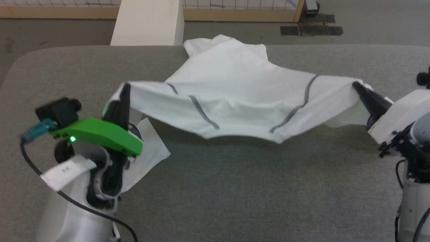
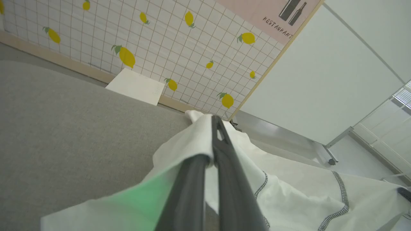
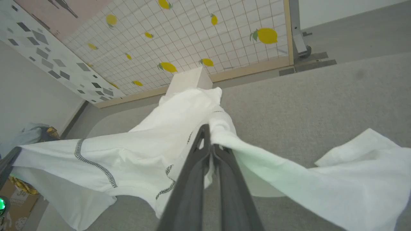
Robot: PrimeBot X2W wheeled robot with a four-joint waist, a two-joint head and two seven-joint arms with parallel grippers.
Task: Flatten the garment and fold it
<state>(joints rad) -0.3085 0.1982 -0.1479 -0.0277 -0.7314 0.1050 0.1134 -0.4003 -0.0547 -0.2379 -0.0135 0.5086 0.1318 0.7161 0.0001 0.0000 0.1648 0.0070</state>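
Note:
The garment (image 1: 235,97), a white shirt with dark zigzag seams, hangs stretched between my two grippers above the grey table (image 1: 235,188). Its far part rests on the table near the back edge. My left gripper (image 1: 126,88) is shut on the garment's left shoulder area; a sleeve drapes down beside that arm. My right gripper (image 1: 355,84) is shut on the garment's right end. In the left wrist view the fingers (image 2: 221,150) pinch the garment (image 2: 289,192). In the right wrist view the gripper (image 3: 207,141) clamps a fold of the garment (image 3: 154,147), a sleeve trailing right.
A white box (image 1: 147,22) stands behind the table's back edge at centre left. Beyond it run a lemon-patterned grid wall (image 2: 144,41) and grey floor. The table's near half is bare grey fabric.

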